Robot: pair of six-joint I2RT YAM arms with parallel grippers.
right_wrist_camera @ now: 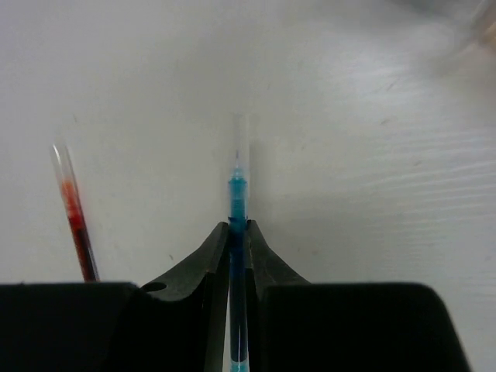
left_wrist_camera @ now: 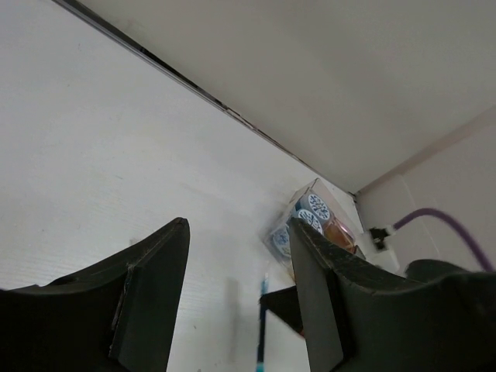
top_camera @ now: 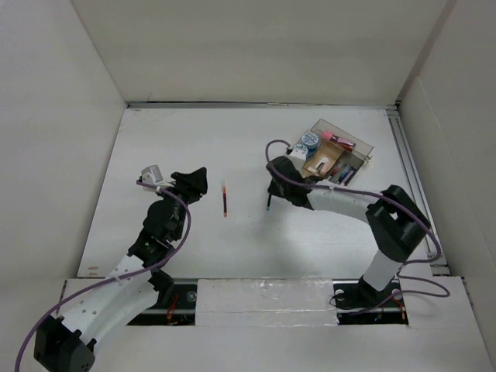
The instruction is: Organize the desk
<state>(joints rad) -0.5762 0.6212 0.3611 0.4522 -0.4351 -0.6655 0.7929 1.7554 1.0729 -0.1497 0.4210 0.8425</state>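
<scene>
Right fingers [right_wrist_camera: 194, 267] clamp a blue pen [right_wrist_camera: 236, 198], rear end hidden.

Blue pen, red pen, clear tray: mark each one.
blue pen [right_wrist_camera: 236, 201], right wrist view, on the blue barrel section.
red pen [top_camera: 225, 201], top external view, on the middle of the barrel.
clear tray [top_camera: 346, 132], top external view, on the far rim.

White desk [top_camera: 232, 147]: red pen [top_camera: 225, 201] lies mid-surface, clear tray [top_camera: 358, 139] far right, blue pen [right_wrist_camera: 236, 198] tip perhaps touching.
</scene>
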